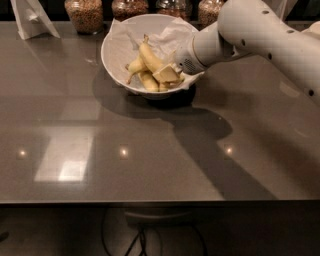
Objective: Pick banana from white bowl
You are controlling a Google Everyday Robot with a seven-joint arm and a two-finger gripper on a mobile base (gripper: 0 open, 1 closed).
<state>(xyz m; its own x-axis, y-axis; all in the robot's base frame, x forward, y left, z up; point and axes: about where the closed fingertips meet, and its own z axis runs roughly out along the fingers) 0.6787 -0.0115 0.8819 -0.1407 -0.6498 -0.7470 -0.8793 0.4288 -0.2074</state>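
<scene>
Gripper (169, 75) down inside the white bowl (112, 55), on its right side, sitting right against the lower end of the banana (150, 56). The banana lies curved on the crumpled paper (172, 32), its top tip toward the back rim. Gripping it or just touching? Cannot tell. The white arm (260, 30) reaches in from the right, and jars (84, 14) stand behind on the tabletop (100, 150).

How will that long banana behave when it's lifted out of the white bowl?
The banana looks firm and curved, so it probably lifts stiffly but may pivot in the gripper, which is down inside the white bowl. Its stem seems free of the shorter bananas, so they may stay behind.
</scene>
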